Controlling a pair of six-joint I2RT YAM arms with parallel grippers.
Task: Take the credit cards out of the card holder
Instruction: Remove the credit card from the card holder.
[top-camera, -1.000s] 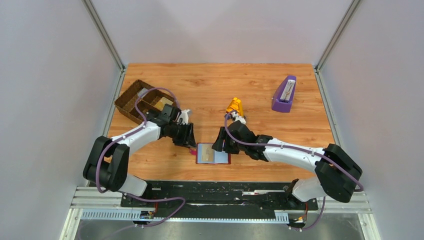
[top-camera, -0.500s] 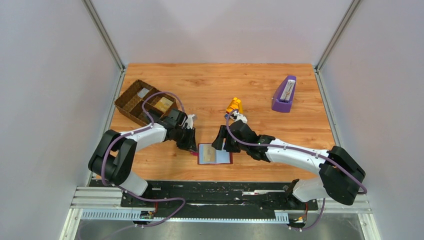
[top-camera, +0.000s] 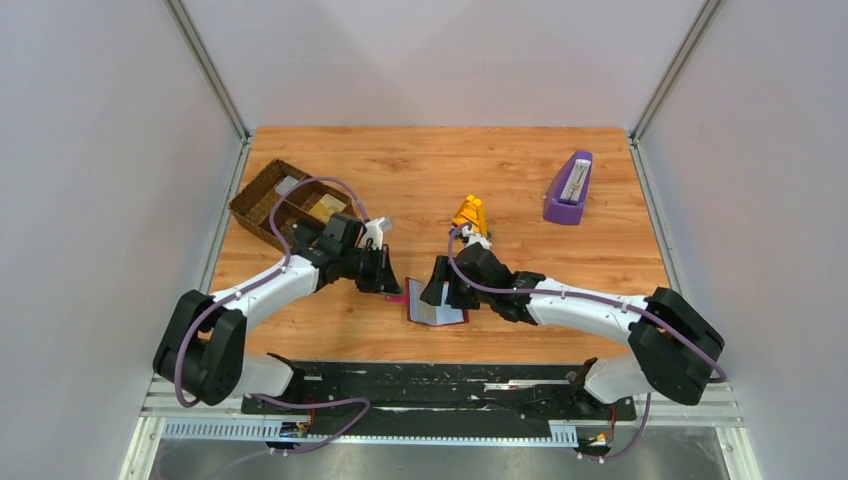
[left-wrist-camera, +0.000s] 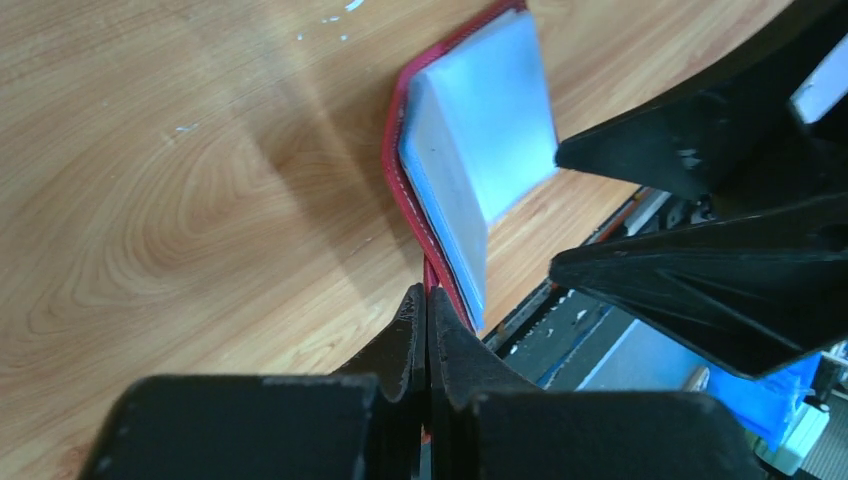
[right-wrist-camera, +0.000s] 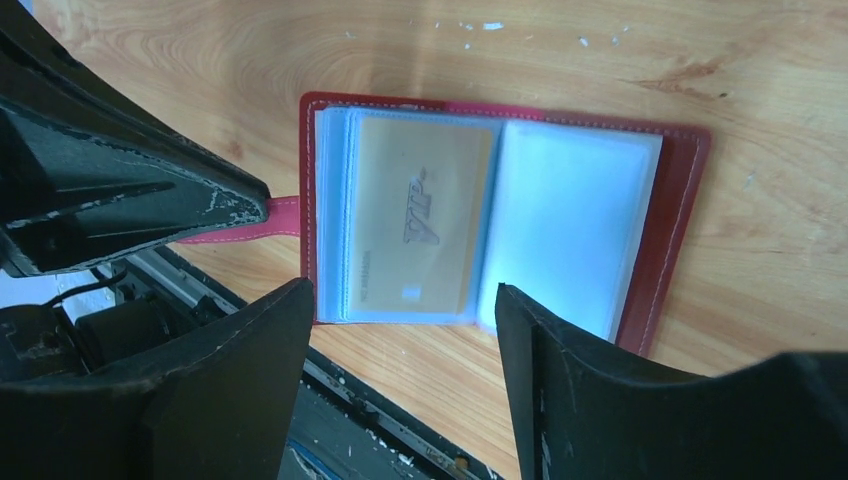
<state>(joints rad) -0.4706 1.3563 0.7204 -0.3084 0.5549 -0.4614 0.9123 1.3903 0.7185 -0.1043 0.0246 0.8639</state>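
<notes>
Toward the left of the top view, our left gripper (left-wrist-camera: 428, 305) had its fingers pinched shut on the snap tab (right-wrist-camera: 262, 220) of the card holder (top-camera: 438, 312). The holder lay open on the wooden table (top-camera: 520, 180) just below the frame's centre, between the two grippers, and a gold card (right-wrist-camera: 420, 225) showed in a left-hand sleeve. To its right, our right gripper (right-wrist-camera: 400, 300) hung over the open pages with its fingers spread apart, gripping nothing.
</notes>
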